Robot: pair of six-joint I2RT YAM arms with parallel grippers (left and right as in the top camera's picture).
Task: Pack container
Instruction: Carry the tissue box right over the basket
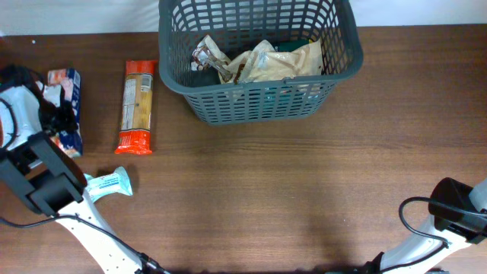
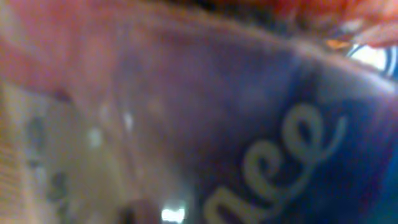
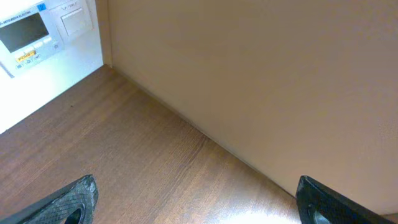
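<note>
We see the brown counter [image 1: 304, 190] filling the overhead view, and the container [image 1: 259, 106], a dark grey lattice basket, stands at its 12 o'clock edge with crumpled beige packets [image 1: 266, 65] lying inside. From the left claw [image 1: 61, 114], over at 9 o'clock, the container lies between 2 and 3 o'clock and well apart. From the right claw [image 3: 199, 208], down at 4 o'clock, it lies toward 10 o'clock, also well apart. A long orange packet [image 1: 138, 106] rests on the counter between the left claw and the container, nearer the claw. The left claw sits right on a blue-and-red packet [image 1: 68, 84], whose blurred blue face with pale script fills the left wrist view, and its jaws are closed on the packet. A small teal packet [image 1: 112, 183] lies at 8 o'clock beside the left arm. The right claw's jaws are spread wide over bare counter, with nothing between them.
</note>
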